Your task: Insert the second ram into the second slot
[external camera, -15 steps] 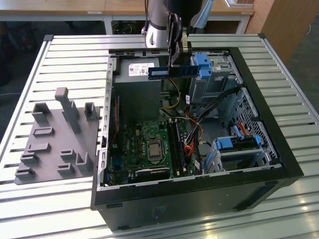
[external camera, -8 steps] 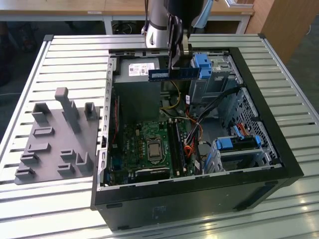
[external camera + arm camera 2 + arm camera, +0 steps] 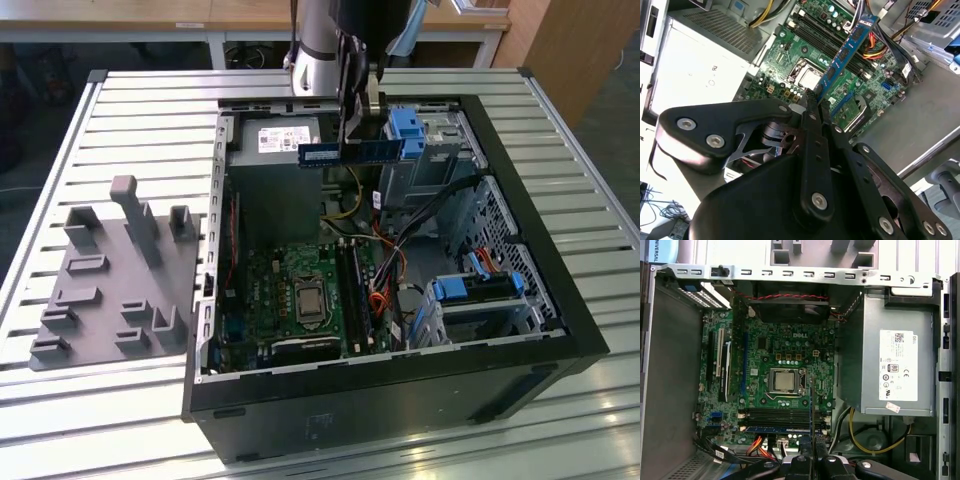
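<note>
A workshop: open computer case (image 3: pixel 400 405) on slatted workbench (image 3: pixel 140 115).

end effector (image 3: pixel 811 441) gripping second ram (image 3: pixel 811 405), above motherboard (image 3: pixel 775 347)

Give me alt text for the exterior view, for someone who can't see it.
A robot arm's claw holds a dark-blue RAM stick level above an open desktop computer case. The green motherboard lies inside below it, and a gray fixture tray sits beside the case on the exterior view's left.
</note>
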Robot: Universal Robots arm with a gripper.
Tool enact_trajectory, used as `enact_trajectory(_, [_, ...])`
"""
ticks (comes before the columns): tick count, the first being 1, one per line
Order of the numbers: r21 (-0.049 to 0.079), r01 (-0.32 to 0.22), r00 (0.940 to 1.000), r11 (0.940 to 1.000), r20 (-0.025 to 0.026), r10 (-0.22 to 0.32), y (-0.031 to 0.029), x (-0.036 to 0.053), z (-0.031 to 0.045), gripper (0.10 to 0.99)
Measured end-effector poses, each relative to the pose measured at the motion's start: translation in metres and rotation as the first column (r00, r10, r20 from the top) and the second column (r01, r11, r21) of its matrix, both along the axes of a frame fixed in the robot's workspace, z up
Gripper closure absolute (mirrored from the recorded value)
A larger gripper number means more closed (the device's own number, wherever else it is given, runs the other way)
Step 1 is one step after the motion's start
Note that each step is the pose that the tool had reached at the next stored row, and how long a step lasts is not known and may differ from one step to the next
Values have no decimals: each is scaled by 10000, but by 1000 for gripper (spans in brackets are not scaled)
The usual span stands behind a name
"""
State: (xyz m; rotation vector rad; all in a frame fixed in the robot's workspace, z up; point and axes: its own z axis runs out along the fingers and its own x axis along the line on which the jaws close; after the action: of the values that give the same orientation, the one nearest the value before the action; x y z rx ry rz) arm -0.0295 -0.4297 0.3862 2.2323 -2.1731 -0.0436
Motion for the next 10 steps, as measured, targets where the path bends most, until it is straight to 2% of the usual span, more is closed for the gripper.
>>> enact_trajectory(6, [-13,0,10000,10000,-1,0,-35,0,0,949])
enact_trajectory(10, [-48,0,10000,10000,-1,0,-84,0,0,949])
